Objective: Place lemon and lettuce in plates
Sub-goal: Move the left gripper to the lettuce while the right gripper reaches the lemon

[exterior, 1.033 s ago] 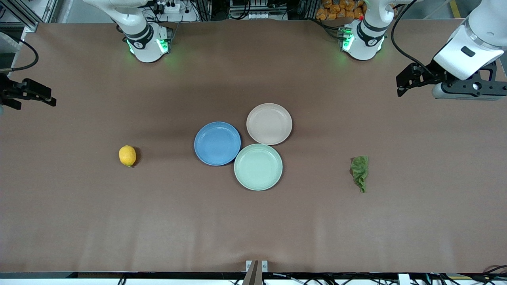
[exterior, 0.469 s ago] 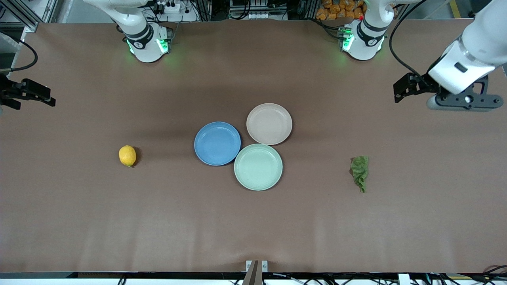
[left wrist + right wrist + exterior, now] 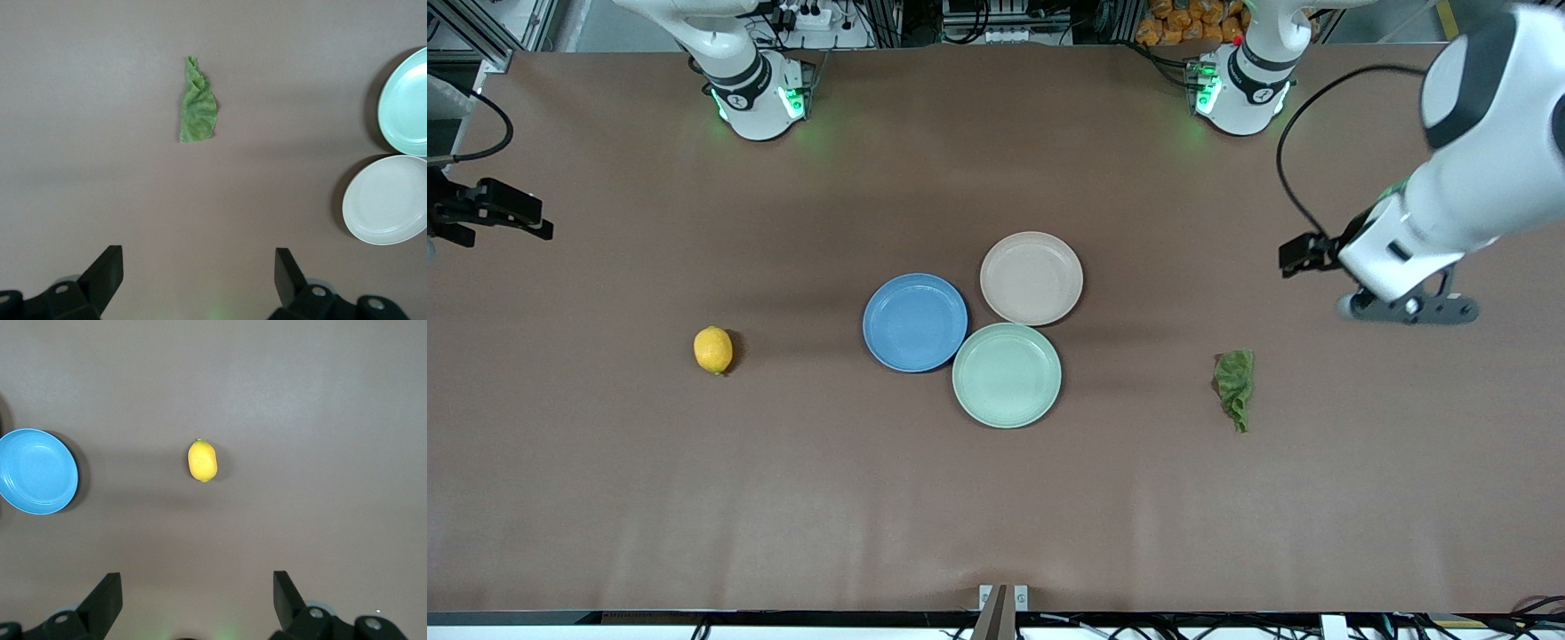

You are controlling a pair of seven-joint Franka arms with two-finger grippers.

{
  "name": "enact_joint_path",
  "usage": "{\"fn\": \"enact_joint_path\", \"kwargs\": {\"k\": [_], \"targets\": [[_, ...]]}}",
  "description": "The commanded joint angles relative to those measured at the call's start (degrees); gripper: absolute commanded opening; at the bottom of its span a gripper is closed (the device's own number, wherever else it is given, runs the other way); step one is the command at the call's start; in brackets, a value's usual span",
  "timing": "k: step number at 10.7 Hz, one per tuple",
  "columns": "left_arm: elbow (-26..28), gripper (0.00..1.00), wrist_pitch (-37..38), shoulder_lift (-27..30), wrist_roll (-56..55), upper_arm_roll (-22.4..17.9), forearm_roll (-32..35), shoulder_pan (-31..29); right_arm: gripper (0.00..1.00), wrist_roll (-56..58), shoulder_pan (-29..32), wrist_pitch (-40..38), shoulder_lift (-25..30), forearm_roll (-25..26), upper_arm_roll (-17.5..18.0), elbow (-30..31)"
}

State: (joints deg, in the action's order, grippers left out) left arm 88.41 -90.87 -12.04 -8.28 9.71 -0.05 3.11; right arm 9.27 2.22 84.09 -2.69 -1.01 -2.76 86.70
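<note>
The crinkly green lettuce (image 3: pixel 1235 388) lies lengthwise toward the front camera, narrow tip nearest. Yellow lemon (image 3: pixel 713 349) likewise. Left gripper (image 3: pixel 199 270) and right gripper (image 3: pixel 197 593) both hang wide open, empty.

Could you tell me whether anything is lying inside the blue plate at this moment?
Nothing: the blue plate shows only its bare inner surface. The lemon sits on the table toward the right arm's end. Nothing covers the plate.

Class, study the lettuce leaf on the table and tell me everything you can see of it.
The lettuce is a small dark green leaf, wrinkled, with a ruffled edge; it is broad at one end and tapers to a twisted point nearer the front camera. It lies flat on the brown table, toward the left arm's end, apart from the plates. Nothing touches it but the table. In the left wrist view it shows a lighter green patch near its broad end.
</note>
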Motion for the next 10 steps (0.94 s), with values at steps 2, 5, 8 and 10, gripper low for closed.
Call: {"fn": "enact_joint_path", "kwargs": {"k": [2, 5, 8, 10], "targets": [[-0.4, 1.0, -3.5, -5.6, 2.9, 0.0, 0.9, 0.2, 1.0, -0.5, 0.8, 1.5, -0.6, -0.7, 0.5, 0.8], [1.5, 1.0, -7.3, -9.9, 2.5, 0.0, 5.7, 1.5, 1.0, -0.5, 0.7, 6.7, -1.1, -0.7, 0.5, 4.9], [1.7, 1.0, -11.5, -14.0, 2.4, 0.1, 7.6, 1.3, 1.0, -0.5, 0.9, 7.7, -3.6, -0.7, 0.5, 5.8], [6.0, 1.0, -20.1, -13.9, 2.7, 0.2, 7.6, 1.2, 1.0, -0.5, 0.6, 8.8, -5.5, -0.7, 0.5, 6.4]]}}
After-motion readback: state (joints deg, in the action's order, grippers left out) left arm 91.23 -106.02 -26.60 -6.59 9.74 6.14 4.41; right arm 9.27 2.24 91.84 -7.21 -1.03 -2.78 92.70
